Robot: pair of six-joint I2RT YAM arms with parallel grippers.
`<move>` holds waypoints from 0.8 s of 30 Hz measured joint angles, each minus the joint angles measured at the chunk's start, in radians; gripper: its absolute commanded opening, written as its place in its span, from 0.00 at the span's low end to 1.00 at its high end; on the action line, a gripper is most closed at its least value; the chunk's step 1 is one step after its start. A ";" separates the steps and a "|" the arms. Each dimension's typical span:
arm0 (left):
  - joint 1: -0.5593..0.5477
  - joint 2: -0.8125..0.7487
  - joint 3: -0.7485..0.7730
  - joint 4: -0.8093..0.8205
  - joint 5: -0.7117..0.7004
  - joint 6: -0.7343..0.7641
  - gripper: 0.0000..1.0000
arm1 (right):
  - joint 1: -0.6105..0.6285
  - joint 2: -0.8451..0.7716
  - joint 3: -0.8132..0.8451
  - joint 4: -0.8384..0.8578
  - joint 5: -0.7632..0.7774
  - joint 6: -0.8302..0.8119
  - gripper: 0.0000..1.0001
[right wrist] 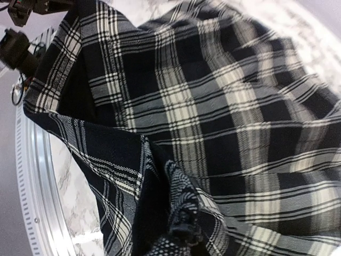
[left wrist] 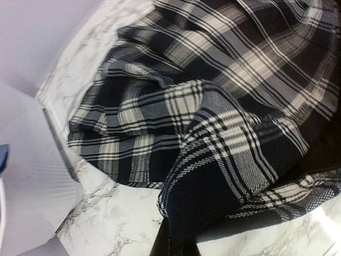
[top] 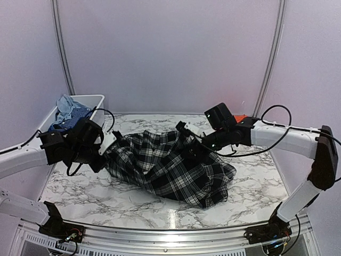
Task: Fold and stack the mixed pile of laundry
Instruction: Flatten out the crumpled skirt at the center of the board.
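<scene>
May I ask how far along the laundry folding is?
Only the orange piece behind the right arm is folded so far. In hand: the plaid piece, crumpled, pinched at opposite ends by the left fingers and right fingers. Left: folding it, plus the blue cloth in the bin.

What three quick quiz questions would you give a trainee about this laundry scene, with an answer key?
1. True or false: the plaid piece lies inside the white bin.
2. What sits in the white bin? A) pale blue cloth B) a towel C) nothing
3. Short answer: which garment are the left tool and right tool both closed on?

Key: 1 false, it is crumpled on the marble table; 2 A; 3 the plaid piece.
</scene>
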 measured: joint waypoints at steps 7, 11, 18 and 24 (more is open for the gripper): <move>0.140 0.059 0.373 -0.039 -0.076 -0.123 0.00 | -0.121 -0.210 0.191 0.004 0.249 0.021 0.00; 0.169 0.237 0.741 -0.063 -0.059 -0.171 0.00 | -0.161 -0.200 0.452 0.002 0.316 0.021 0.00; 0.173 0.229 0.898 -0.100 0.062 -0.235 0.00 | -0.154 -0.219 0.594 -0.035 0.335 0.047 0.00; 0.171 0.109 0.904 -0.109 0.188 -0.223 0.00 | -0.110 -0.280 0.591 -0.100 0.307 0.092 0.00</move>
